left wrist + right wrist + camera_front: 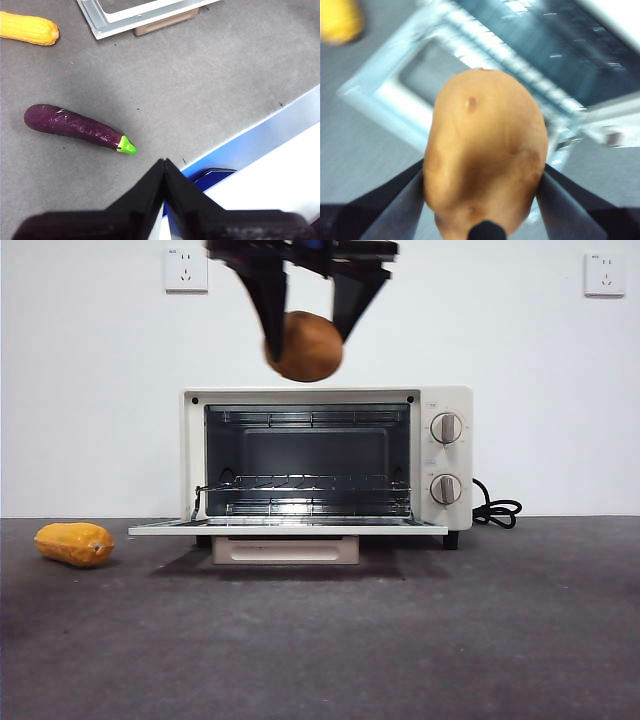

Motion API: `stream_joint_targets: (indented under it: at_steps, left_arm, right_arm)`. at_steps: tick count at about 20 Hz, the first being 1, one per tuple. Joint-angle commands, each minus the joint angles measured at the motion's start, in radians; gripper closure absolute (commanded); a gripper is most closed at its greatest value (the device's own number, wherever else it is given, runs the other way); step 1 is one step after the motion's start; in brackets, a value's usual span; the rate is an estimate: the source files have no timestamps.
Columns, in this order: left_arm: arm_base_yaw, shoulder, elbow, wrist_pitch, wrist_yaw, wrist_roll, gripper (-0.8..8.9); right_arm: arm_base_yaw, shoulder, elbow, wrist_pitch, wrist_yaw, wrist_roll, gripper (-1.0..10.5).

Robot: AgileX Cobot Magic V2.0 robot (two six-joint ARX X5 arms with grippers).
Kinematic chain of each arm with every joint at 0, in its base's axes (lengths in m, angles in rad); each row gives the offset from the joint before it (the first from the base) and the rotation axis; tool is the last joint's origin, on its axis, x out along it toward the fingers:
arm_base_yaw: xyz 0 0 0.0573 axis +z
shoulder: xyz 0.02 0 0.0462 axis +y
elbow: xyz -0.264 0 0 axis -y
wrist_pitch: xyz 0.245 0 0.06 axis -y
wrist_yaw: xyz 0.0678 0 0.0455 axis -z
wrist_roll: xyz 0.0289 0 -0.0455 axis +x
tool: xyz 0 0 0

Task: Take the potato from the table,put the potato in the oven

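Above the oven (327,462), high in the front view, the right gripper (307,312) hangs with its two black jaws clamped on either side of the potato (305,345). Potato is clear of the oven roof, a gap of white wall showing between them. It sits roughly over the middle of the oven cavity as seen from the front.

Right wrist view: potato (486,152) fills the middle of the picture, orange-brown, a few shallow dents in the skin; the jaws of the right gripper (482,192) press its two flanks. Background is motion-blurred; the open oven door (395,95) lies beyond the potato.

Oven: door (288,526) is down, level, resting just above the table (320,640). Wire rack (305,490) visible inside. Two round knobs on the right-hand panel, black cord (497,510) trailing at that side. A beige handle (285,549) shows under the door edge.

Yellow-orange ridged vegetable (75,543) lies on the table, well apart from the oven on the left of the front view; also seen in the left wrist view (28,28).

Left gripper (165,172): jaws together, tips touching, holding nothing. It hovers over the table near its edge. A purple eggplant (77,128) with a green stem cap lies on the table beyond it, untouched.
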State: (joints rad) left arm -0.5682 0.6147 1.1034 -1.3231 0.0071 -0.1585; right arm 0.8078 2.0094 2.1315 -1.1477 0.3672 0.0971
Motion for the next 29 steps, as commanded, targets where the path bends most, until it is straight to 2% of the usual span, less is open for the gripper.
stream_joint_targets:
  at_steps: [1,5,7,18,29]
  left_arm:
    - [-0.002,-0.005,-0.004,0.004,0.000,-0.002,8.19]
    - [-0.002,-0.004,-0.004,0.004,-0.003,-0.003,8.19]
    - [-0.002,-0.004,-0.004,0.004,-0.004,-0.003,8.19]
    - [-0.002,-0.004,-0.004,0.004,-0.008,-0.003,8.19]
    - [-0.002,0.008,-0.005,0.004,-0.008,-0.003,8.19]
  right_arm:
    - [-0.051,0.009,-0.005,0.031,-0.010,0.008,8.5]
    - [-0.122,0.009,-0.005,0.086,-0.134,0.080,8.5]
    - [-0.143,0.010,-0.005,0.110,-0.191,0.089,8.5]
    - [-0.147,0.127,-0.018,0.161,-0.223,0.130,8.5]
    - [-0.154,0.211,-0.018,0.358,-0.222,0.147,8.5]
